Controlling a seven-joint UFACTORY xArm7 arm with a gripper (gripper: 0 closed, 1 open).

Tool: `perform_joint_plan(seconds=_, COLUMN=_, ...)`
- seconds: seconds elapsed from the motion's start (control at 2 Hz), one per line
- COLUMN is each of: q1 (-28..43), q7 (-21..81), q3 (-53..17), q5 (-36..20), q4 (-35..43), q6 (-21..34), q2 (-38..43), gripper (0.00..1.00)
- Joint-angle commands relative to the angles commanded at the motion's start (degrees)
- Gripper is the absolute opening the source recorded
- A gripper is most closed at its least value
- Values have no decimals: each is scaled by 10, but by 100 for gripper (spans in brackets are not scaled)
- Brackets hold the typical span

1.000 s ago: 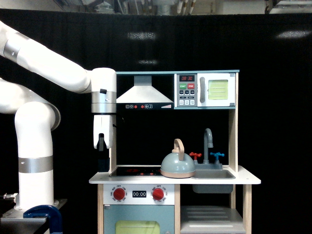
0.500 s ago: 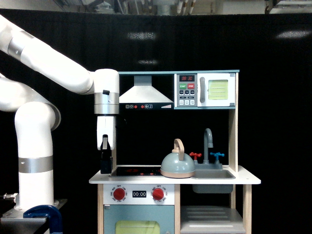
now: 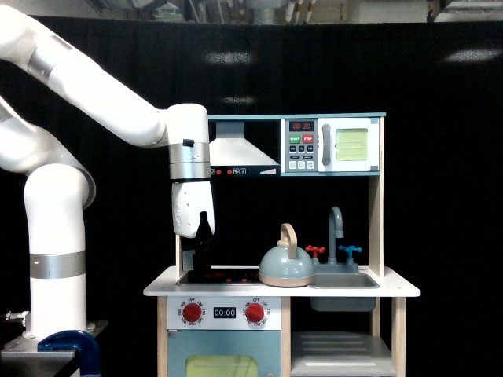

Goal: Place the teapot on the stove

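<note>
The end effector (image 3: pixel 201 263) hangs over the left side of the stove (image 3: pixel 224 276), holding nothing; I cannot tell how open it is. The teapot (image 3: pixel 286 265) sits apart, beside the sink (image 3: pixel 343 280).

— What colours does the teapot (image 3: pixel 286 267) wear?
— Pale blue-grey dome, tan base band, light-wood handle.
— And the stove (image 3: pixel 220 276)?
— Glossy black with red burner marks; red knobs (image 3: pixel 192 312) below, ringed in white.
— The arm (image 3: pixel 102 102)?
— White with silver bands, dark fingers (image 3: pixel 201 245).
— Taps?
— One red (image 3: pixel 315 251), one blue (image 3: pixel 349 251); worktop (image 3: pixel 397 287) white.
</note>
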State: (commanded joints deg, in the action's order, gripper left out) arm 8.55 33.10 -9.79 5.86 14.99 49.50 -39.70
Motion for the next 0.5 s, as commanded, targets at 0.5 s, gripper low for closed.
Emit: perform_joint_plan(seconds=0.5, q1=130, q7=240, q3=-80, q5=-52, q4=128, q6=-53, q2=120, gripper=100)
